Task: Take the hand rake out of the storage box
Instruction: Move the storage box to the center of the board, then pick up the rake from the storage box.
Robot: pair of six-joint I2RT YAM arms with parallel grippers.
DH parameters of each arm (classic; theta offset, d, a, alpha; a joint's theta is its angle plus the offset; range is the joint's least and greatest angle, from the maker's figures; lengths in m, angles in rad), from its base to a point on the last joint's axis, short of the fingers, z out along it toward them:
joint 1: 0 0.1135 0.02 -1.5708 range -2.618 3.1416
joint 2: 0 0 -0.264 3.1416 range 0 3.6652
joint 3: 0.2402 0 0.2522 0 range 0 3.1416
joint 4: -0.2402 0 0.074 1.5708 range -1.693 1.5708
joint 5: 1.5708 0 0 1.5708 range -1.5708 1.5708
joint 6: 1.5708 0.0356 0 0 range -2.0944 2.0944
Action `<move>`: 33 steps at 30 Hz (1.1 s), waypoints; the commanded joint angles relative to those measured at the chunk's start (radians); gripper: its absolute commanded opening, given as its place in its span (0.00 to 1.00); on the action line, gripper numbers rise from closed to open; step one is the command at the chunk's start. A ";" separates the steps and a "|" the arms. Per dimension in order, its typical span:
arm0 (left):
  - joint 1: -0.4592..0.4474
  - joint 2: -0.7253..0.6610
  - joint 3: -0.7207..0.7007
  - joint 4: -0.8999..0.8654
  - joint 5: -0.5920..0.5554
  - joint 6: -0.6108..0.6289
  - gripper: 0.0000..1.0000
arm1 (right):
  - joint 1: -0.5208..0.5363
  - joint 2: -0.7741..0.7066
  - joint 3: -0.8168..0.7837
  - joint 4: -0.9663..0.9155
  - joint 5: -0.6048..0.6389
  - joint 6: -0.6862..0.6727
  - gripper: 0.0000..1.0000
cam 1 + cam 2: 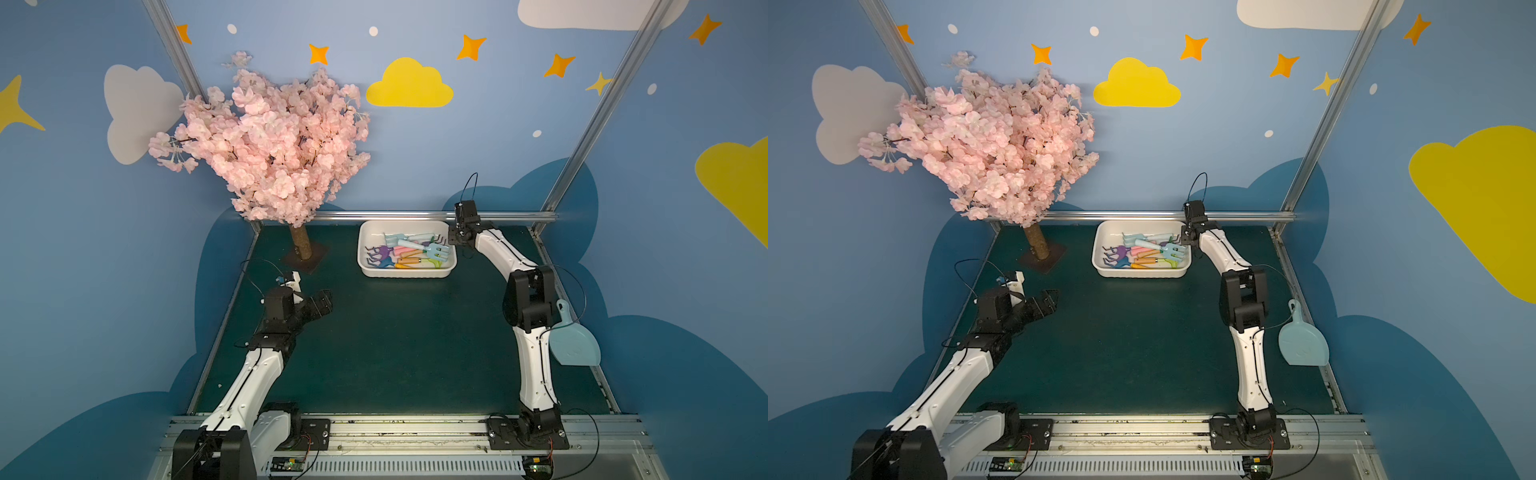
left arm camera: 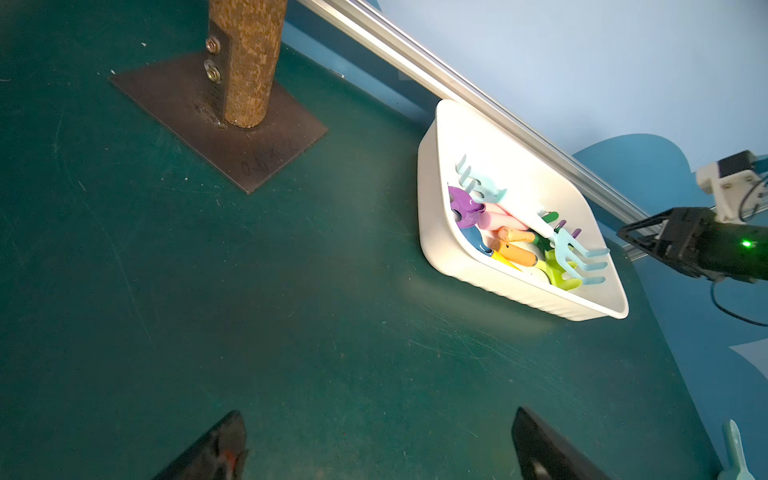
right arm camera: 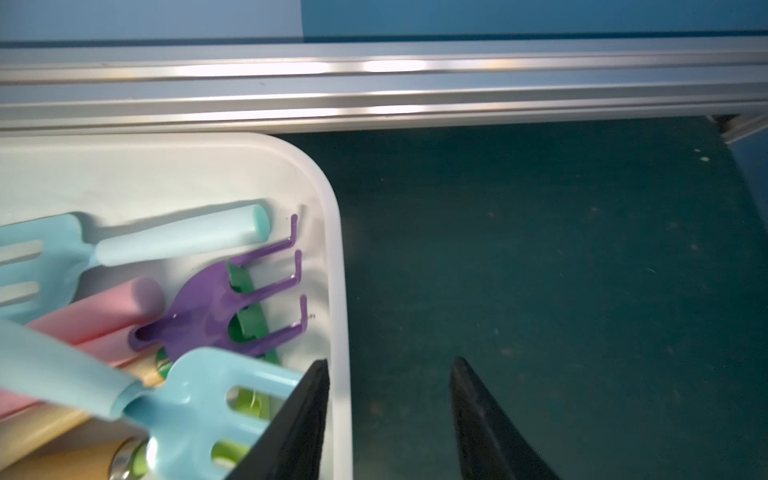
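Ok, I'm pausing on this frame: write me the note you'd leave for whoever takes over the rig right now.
Left claw: open, empty, hovering over the mat, away from the storage box.
Right claw: open, empty, at the box's right end, one finger inside the rim, the other outside over the mat.
Hand rakes: all lie in the box; a light blue rake is on top, nearest the right claw.
Done: no rake is out yet.
Left to do: grip one rake, lift it clear, set it on the mat.
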 commanded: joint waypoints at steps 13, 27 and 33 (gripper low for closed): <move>-0.001 -0.027 -0.010 0.005 -0.001 0.009 1.00 | 0.116 -0.079 -0.175 0.033 0.097 0.095 0.33; -0.001 -0.041 -0.026 0.014 -0.001 0.006 1.00 | 0.112 0.037 -0.109 0.059 0.135 0.184 0.30; -0.002 -0.032 -0.026 0.018 0.000 0.004 1.00 | 0.105 0.083 -0.055 0.054 0.122 0.178 0.16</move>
